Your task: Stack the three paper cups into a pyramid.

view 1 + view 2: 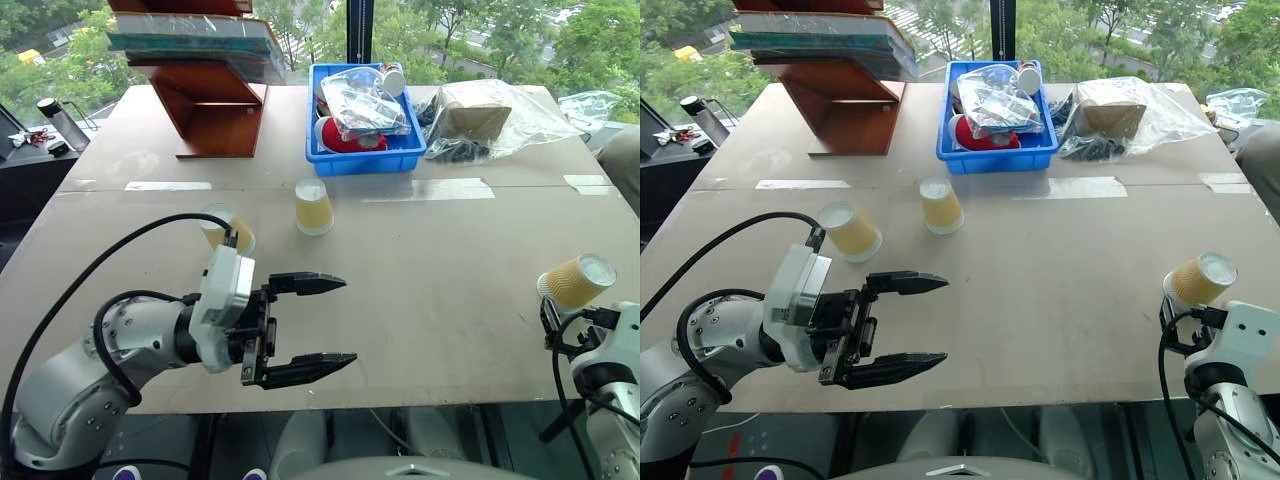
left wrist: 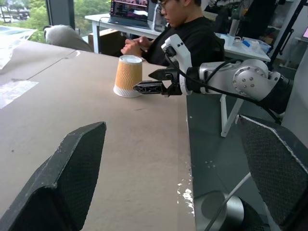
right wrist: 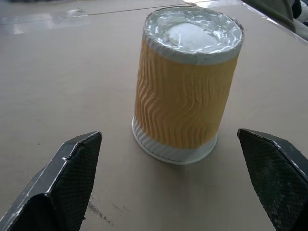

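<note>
Cups first: we see three paper cups standing apart on the surface (image 1: 440,300), all upside down with the white base up, none stacked. Going from big to small, the surface itself is a broad brown board; well beyond our claws at its far edge sit a wooden stand (image 1: 215,105), a blue bin (image 1: 365,155) of packets and a clear plastic bag (image 1: 495,115).

Our left claw (image 1: 305,325) hangs over the near edge, pointing toward the right side, its two black fingers spread wide and empty. One cup (image 1: 227,228) stands just beyond and behind its wrist; a second cup (image 1: 313,206) stands farther out, ahead of the claw toward the bin.

Our right claw (image 3: 173,187) is spread wide too, gripping nothing — the third cup (image 3: 185,86) stands straight in front of it, between the lines of its fingers but not touching them. A seated person (image 2: 185,33) shows beyond that cup in the left wrist view.
</note>
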Tool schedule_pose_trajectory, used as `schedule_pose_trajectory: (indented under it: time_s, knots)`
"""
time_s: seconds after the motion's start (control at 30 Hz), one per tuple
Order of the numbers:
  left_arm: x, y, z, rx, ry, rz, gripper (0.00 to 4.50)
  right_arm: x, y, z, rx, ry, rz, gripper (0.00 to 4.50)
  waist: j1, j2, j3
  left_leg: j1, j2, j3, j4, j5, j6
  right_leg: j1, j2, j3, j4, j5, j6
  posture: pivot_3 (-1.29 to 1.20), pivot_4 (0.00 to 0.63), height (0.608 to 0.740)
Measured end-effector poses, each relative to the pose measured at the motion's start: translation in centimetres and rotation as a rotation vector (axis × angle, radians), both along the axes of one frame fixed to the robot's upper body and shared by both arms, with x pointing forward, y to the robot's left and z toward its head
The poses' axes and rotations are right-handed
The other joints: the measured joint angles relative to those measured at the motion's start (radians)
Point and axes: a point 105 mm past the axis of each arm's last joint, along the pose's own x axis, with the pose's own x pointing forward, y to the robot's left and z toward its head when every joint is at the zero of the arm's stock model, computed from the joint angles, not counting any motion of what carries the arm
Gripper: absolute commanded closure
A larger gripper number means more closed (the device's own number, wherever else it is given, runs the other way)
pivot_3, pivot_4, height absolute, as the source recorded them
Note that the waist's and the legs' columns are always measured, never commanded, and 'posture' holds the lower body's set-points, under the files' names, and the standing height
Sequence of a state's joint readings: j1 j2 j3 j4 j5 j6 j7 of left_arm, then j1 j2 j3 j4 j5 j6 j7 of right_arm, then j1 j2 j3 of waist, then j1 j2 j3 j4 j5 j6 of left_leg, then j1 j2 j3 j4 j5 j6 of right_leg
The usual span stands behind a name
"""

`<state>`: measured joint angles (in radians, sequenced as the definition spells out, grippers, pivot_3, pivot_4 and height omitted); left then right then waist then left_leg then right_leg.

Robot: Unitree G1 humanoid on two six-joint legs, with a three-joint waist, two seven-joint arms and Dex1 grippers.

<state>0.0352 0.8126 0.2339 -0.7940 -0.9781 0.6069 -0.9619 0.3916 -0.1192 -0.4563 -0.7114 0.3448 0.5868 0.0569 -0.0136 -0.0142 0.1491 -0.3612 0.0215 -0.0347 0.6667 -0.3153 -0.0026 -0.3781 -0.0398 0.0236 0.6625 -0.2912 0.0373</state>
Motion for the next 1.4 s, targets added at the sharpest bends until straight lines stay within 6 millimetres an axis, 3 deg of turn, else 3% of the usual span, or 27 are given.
schedule_pose_trajectory:
  time_s: [0.53,1.1,1.33,1.37,1.4]
  knots:
    - [1.8,-0.8,1.2,-0.005,-0.034,0.053,0.05,3.6,-0.9,2.7,-0.035,-0.062,0.009,0.0,-0.001,0.0,0.0,0.0,0.0,0.0,0.0,0.0,0.0,0.0,0.0,-0.001,0.0,0.0,0.0,0.0,0.15,0.74]
    - [0.8,0.1,-1.3,0.028,0.035,0.063,0.05,4.1,-1.4,2.6,-0.036,-0.054,-0.03,0.0,0.0,0.001,0.0,0.0,0.0,0.0,0.0,0.0,0.0,0.0,0.0,-0.001,0.0,0.0,0.0,0.0,0.15,0.74]
    - [0.5,0.2,-1.4,0.024,0.03,0.062,0.05,4.2,-1.4,2.6,-0.047,-0.051,-0.04,0.0,-0.001,0.001,0.0,0.0,0.0,0.0,0.0,0.0,0.0,0.0,0.0,-0.001,0.0,0.0,0.0,0.0,0.15,0.74]
    - [0.5,0.2,-1.4,0.022,0.027,0.062,0.0,4.2,-1.4,2.5,-0.045,-0.052,-0.04,0.53,-0.001,0.001,0.0,0.0,0.0,0.0,0.0,0.0,0.0,0.0,0.0,-0.001,0.0,0.0,0.0,0.0,0.15,0.74]
    - [0.5,0.2,-1.4,0.022,0.026,0.062,0.0,4.2,-1.4,2.5,-0.043,-0.054,-0.041,0.77,-0.001,0.001,0.0,0.0,0.0,0.0,0.0,0.0,0.0,0.0,0.0,-0.001,0.0,0.0,0.0,0.0,0.15,0.74]
